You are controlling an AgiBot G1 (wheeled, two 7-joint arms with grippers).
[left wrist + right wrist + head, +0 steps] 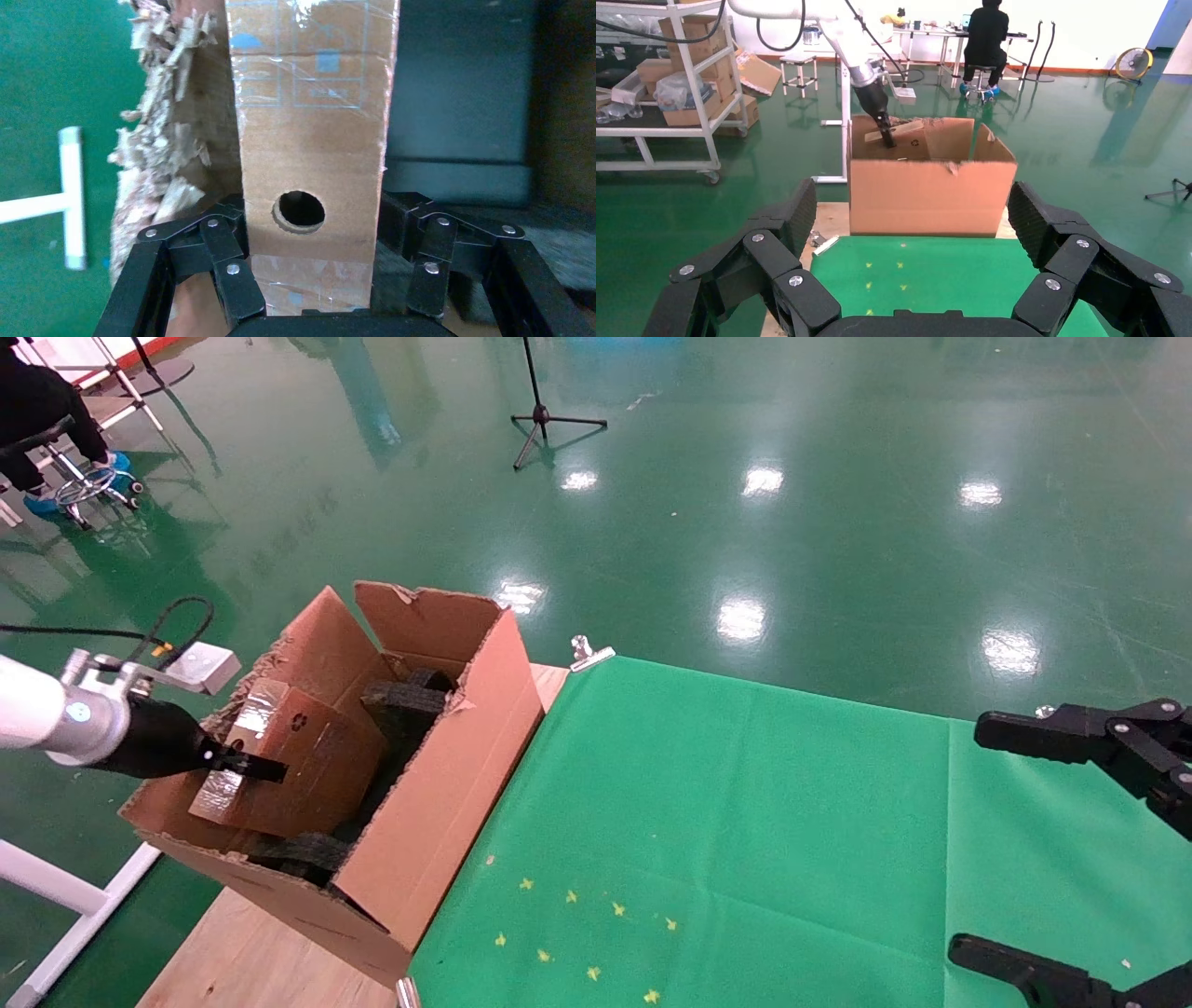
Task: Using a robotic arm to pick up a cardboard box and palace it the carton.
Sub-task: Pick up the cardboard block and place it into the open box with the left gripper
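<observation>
The robotic arm, my left one (56, 714), reaches into the carton (447, 803), a large brown one with torn flaps at the table's left end. My left gripper (250, 768) is shut on the cardboard box (303, 756), a small taped reddish-brown box held tilted inside the carton over black foam pieces (405, 705). In the left wrist view the box (313, 140) with its round hole sits between the fingers (232, 246), next to the torn flap (162, 154). My right gripper (1024, 850) is open and empty at the table's right. The right wrist view shows it (909, 217) facing the carton (926, 196).
A green cloth (745, 822) covers the table, with bare wood (251, 961) under the carton and a metal clip (589, 654) at the far edge. A white frame (74, 896) stands left of the table. A tripod (540, 416) and a seated person (42, 421) are farther off.
</observation>
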